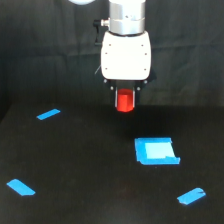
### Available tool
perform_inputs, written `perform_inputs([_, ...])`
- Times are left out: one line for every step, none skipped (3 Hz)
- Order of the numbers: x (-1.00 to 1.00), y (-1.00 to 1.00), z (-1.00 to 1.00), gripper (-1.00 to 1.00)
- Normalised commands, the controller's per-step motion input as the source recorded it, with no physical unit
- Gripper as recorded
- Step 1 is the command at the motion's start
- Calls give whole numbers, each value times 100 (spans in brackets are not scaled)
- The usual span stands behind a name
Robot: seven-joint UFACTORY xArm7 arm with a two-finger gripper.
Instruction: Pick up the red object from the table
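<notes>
The red object (125,101) is a small red-orange cylinder held upright in my gripper (125,102), directly under the white gripper body. It hangs above the black table (90,170), clear of the surface. The dark fingers are barely distinguishable against the black backdrop; they stand close on both sides of the cylinder. The gripper sits above and to the exterior view's left of the blue square patch (156,151).
Blue tape strips lie on the table at the far left (48,114), near left (20,187) and near right (191,196). A black curtain hangs behind the arm.
</notes>
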Motion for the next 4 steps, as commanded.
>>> perform_inputs([-2, 10, 6, -93])
perform_inputs([0, -2, 18, -96])
perform_inputs([-1, -4, 11, -100])
perform_inputs([2, 3, 13, -95])
